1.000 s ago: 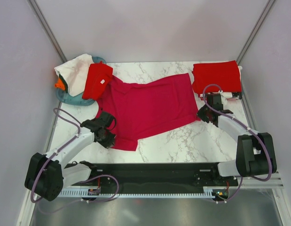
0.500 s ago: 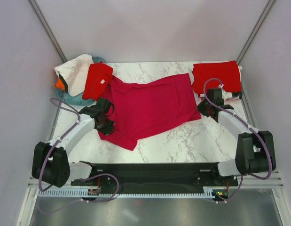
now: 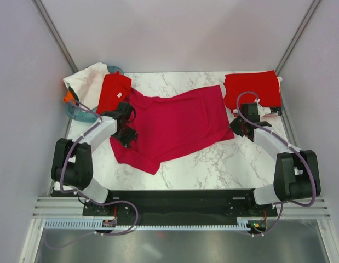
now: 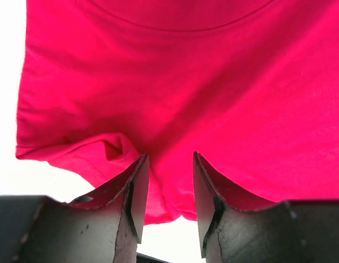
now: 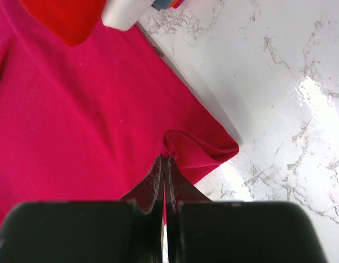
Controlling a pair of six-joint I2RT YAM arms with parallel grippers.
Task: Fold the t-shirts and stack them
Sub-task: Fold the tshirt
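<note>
The crimson-magenta t-shirt point(image 3: 174, 125) lies spread on the marble table point(image 3: 213, 161). My left gripper point(image 3: 127, 135) is at its left edge. In the left wrist view the gripper point(image 4: 170, 159) has its fingers apart, with the shirt's hem point(image 4: 164, 205) lying between them. My right gripper point(image 3: 238, 127) is at the shirt's right corner. In the right wrist view it point(image 5: 165, 158) is shut on a pinched fold of the crimson cloth point(image 5: 196, 148). A folded bright red t-shirt point(image 3: 252, 90) lies at the back right.
A round teal basket point(image 3: 81, 114) at the back left holds a red t-shirt point(image 3: 113, 93), a white one point(image 3: 90, 82) and an orange one point(image 3: 69, 97). A white cloth edge point(image 5: 122, 12) lies under the folded red shirt point(image 5: 65, 16). Walls stand on both sides.
My left gripper has moved away from the front edge along the shirt's left side, and the shirt's lower left part has shifted with it. My right gripper has moved slightly toward the back.
</note>
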